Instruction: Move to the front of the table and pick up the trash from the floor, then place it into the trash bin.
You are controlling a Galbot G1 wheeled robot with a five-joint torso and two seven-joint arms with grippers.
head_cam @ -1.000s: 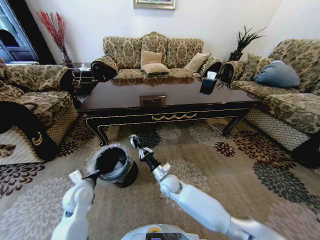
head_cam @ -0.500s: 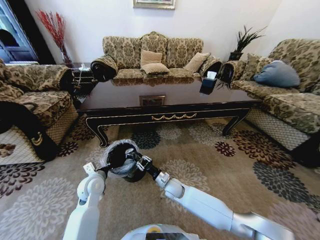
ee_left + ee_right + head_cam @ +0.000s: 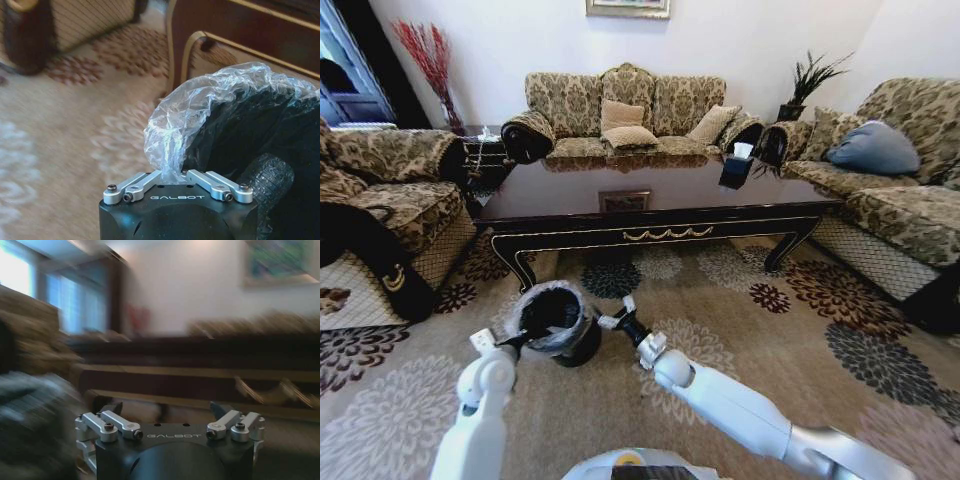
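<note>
the trash bin (image 3: 555, 322) stands on the patterned carpet (image 3: 750, 330) in front of the table (image 3: 650, 205), near the table's left front leg; it is round, mouth turned upward and leaning a little toward the robot, its crinkly clear plastic liner (image 3: 200, 107) folded out over the rim and the inside dark; a crumpled clear plastic bottle can be made out inside it, no litter on the carpet around it; the left gripper (image 3: 525, 338) is at the near side of the bin's rim; in the left wrist view its fingers are drawn together on a pinched fold of the liner (image 3: 170, 167), so it is clamped on the bin's lined edge, with the black wall of the bin (image 3: 260, 140) just beyond; the left arm reaches up to it from the lower left of the head view; the right gripper (image 3: 617, 318) hangs just beside the bin on its right side, close to the rim, whether touching cannot be told; in the right wrist view its jaws stand wide apart with nothing between them (image 3: 167, 412), the table's apron blurred behind; the table is long and low, its long axis running left to right across the head view, a gold ornament on its dark front; a black tissue box (image 3: 736, 168) sits on its far right part; sofas (image 3: 630, 115) surround it.
</note>
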